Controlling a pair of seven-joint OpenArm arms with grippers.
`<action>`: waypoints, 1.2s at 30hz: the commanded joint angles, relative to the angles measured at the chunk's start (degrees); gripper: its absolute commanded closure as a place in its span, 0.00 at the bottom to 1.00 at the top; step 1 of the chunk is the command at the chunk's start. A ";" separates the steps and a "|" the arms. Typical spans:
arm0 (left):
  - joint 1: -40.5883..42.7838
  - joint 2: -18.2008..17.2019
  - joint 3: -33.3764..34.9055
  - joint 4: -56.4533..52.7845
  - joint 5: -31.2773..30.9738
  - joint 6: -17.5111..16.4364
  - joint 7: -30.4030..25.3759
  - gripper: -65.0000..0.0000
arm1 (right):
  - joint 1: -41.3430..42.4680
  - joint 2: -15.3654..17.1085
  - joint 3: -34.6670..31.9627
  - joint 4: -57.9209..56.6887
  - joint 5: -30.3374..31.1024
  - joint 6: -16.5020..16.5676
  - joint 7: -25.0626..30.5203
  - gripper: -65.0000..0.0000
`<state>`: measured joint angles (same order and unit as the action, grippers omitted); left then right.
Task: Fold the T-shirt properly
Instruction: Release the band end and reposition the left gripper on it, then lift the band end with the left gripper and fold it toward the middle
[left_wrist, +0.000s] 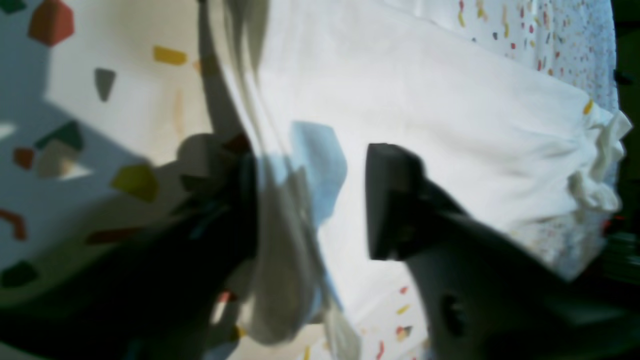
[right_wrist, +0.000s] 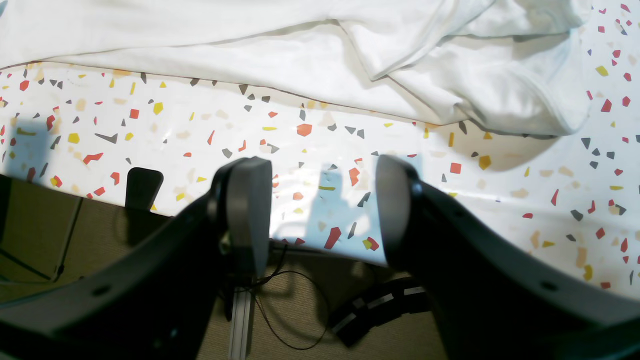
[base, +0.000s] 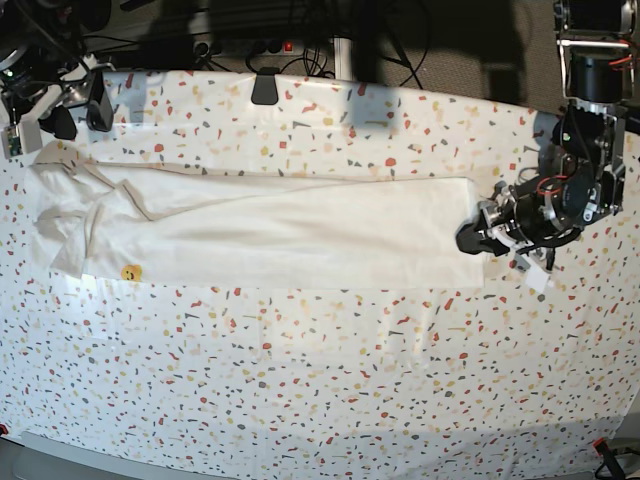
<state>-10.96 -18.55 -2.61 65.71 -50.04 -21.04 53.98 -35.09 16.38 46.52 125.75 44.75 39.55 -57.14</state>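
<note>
Speckled tabletop (base: 300, 400) spreads under us. Our left jaws (left_wrist: 310, 200) sit partly open around the T-shirt (base: 300, 235) hem, closing on it. Our right jaws (right_wrist: 320, 205) are partly open, holding nothing, beside the shirt's other end.

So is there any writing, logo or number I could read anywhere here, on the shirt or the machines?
None can be read.
T-shirt: only plain white cloth shows; no print is readable.
Small yellow spot near the shirt's edge: too small to tell whether it is a mark or a label.
Table cover: coloured flecks only, no letters.
Left hand and arm: small tags and parts, too small and blurred to read.
</note>
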 joint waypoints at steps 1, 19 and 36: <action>-0.81 -0.37 0.02 0.37 1.77 -0.02 -0.04 0.79 | -0.13 0.76 0.50 1.05 0.68 0.45 1.11 0.49; -4.42 0.20 0.02 9.05 0.13 -3.56 4.52 1.00 | 2.32 0.59 0.50 1.05 0.90 0.45 1.09 0.49; -4.44 18.60 0.04 13.14 -4.13 -5.60 7.56 1.00 | 5.73 0.59 0.28 1.05 3.89 0.45 -0.44 0.49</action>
<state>-14.13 0.08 -2.55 77.67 -52.60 -25.96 62.19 -29.36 16.16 46.48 125.75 47.57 39.55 -58.63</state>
